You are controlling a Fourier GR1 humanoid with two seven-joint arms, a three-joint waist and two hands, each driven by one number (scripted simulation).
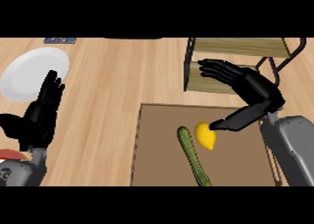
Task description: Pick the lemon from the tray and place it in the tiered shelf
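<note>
— So, which step was in hand at that point?

— The pick, and only its opening. The lemon (205, 135) lay on the brown tray (159, 144), just beside a long green cucumber (194, 156), and nothing had lifted it yet.

— Where was the right hand?

— The right hand (246, 83) hovered over the tray's far edge, partly in front of the tiered shelf (243, 48). Its fingers were spread and fairly straight, gripping nothing, while the thumb pointed down with its tip at the lemon's upper end (touching it or merely overlapping it from this angle, I could not say).

— And the left?

— The left hand (40, 113) rested at the left of the view, fingers straight and up, holding nothing, with a white plate (30, 72) beyond it. It played no part, as far as I judged.

— What did the next move call for, then?

— Closing round the lemon, I reckoned. The fingers were well above and beyond the fruit, so the hand would have needed to come lower and nearer before curling, with the thumb on one side and the fingers on the other. The cucumber lay so close on the lemon's left that any fingers coming down there risked nudging it.

— After that?

— A lift and a short carry to the shelf, which stood just beyond the tray's far right corner (a convenient neighbour). None of that had begun.
</note>
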